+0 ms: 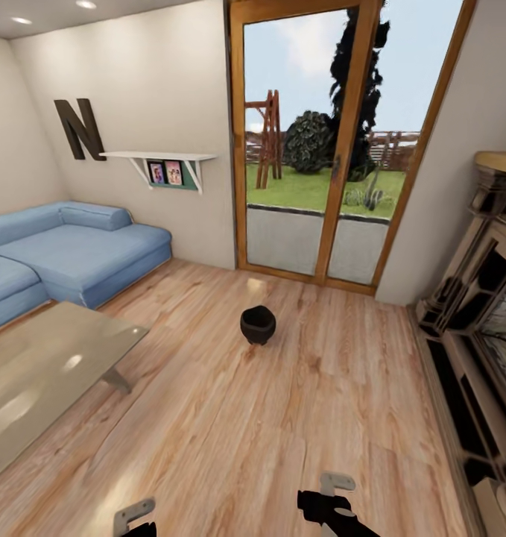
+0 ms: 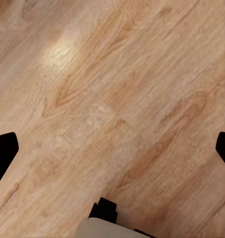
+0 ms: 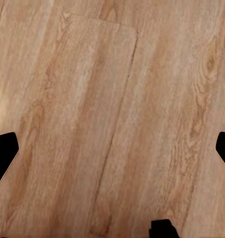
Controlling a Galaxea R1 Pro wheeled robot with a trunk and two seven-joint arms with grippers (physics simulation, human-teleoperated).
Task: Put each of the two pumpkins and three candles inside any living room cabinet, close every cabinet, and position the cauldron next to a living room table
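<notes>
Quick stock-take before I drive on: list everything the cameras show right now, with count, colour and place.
cauldron: one, black, upright on the floor, apart from the table
table: one, glossy grey, left foreground
sofa: one, blue, left wall
shelf: one, white, holding two pictures
letter N: one, dark brown, on the wall
glass door: one, wood-framed, facing the garden
fireplace: one, dark, right
floor: light wood
left pincer: open, over floor
right pincer: open, over floor
</notes>
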